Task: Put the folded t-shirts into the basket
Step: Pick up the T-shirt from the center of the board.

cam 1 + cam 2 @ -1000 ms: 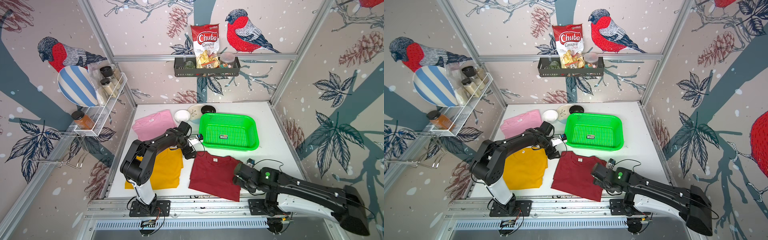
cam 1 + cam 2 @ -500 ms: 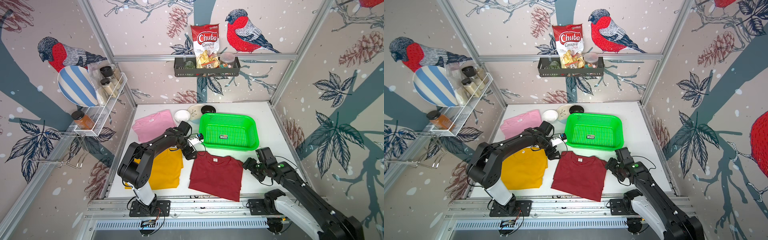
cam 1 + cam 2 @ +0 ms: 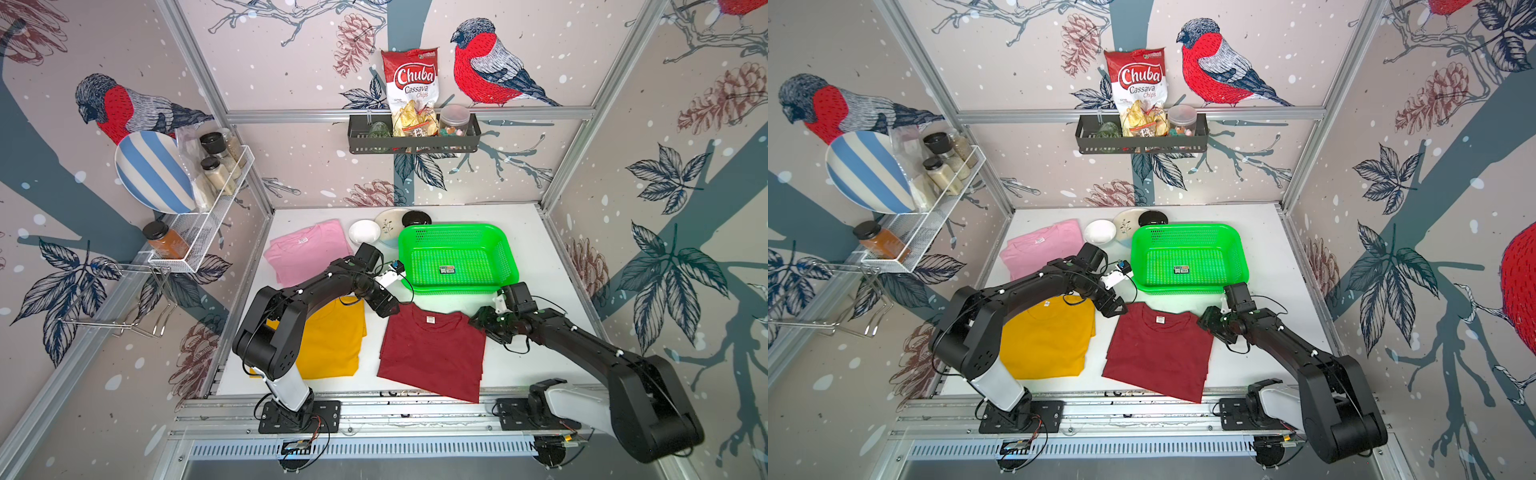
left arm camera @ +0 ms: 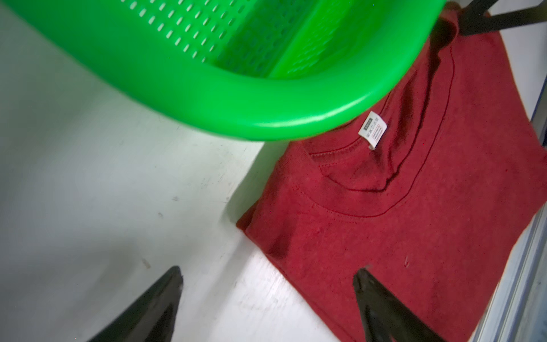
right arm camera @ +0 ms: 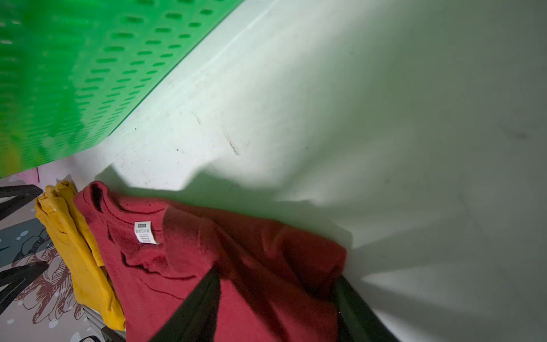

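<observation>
The dark red t-shirt point(image 3: 432, 353) lies flat on the desk point(image 3: 532, 365) just in front of the basket point(image 3: 453, 227). Its long axis runs from the collar edge, close to the basket's near rim, back toward the robot's base rail. Both arms sit at that collar edge, one at each corner. The left gripper point(image 3: 387, 309) hovers at the left corner with its jaws spread wide, one over bare desk and one above the cloth, gripping nothing. The right gripper point(image 3: 482, 326) is at the right corner. In the right wrist view its jaws stand either side of a bunched fold of red fabric, but they do not pinch it yet. The mustard yellow t-shirt point(image 3: 332, 340) and pink t-shirt point(image 3: 307, 253) lie on the desk to the left, and the basket holds no shirt. The red shirt's way in appears to be straight away from the robot, over the near rim, so both corners would need to rise together. The right arm looks nearer to a hold.
</observation>
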Robot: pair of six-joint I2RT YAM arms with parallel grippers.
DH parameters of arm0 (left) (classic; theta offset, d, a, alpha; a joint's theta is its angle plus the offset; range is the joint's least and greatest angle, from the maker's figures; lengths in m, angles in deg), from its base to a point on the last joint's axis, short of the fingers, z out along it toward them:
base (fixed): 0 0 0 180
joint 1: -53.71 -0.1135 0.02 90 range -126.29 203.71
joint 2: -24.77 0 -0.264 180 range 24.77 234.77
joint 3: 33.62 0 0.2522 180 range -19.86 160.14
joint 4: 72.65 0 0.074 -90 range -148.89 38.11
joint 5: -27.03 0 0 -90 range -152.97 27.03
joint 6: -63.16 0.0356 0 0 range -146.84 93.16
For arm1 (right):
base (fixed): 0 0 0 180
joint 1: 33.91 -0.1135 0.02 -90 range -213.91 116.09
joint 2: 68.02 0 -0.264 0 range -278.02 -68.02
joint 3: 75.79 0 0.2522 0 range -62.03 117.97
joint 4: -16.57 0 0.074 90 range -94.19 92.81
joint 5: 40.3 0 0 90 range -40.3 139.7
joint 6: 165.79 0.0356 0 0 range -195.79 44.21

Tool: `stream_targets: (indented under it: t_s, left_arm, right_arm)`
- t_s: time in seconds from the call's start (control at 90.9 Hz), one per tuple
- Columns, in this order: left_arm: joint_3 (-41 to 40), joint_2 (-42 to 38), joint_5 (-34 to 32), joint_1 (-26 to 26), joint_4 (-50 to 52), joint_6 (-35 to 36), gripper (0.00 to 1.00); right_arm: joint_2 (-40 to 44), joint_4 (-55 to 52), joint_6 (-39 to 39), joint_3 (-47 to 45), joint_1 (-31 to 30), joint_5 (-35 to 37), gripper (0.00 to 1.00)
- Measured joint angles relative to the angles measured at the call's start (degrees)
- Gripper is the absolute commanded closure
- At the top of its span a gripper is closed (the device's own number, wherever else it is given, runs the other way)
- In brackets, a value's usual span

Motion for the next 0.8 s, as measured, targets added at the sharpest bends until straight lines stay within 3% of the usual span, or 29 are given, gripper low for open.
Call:
stream_targets:
  t_s: [0.176, 0.341, 0.539, 0.803]
  left_arm:
    - [-5.2, -0.52, 0.68, 0.0, -6.1, -10.03, 0.16]
    - [-8.24, -0.35, 0.52, 0.0, -10.78, -15.1, 0.18]
    - [-8.79, 1.22, 0.72, 0.0, -15.21, -17.62, 0.19]
    - [-10.64, -3.3, 7.74, -3.02, -18.29, -14.62, 0.16]
  right_arm:
    - [-1.57, 3.37, 0.0, -0.52, -3.28, 2.67, 0.77]
    - [5.73, -1.36, 0.02, -2.12, -5.2, 6.47, 1.0]
    - [16.06, -3.08, -1.42, -2.97, -8.59, 8.0, 1.0]
    - [18.95, -5.86, -4.42, -0.59, -14.4, 12.79, 1.0]
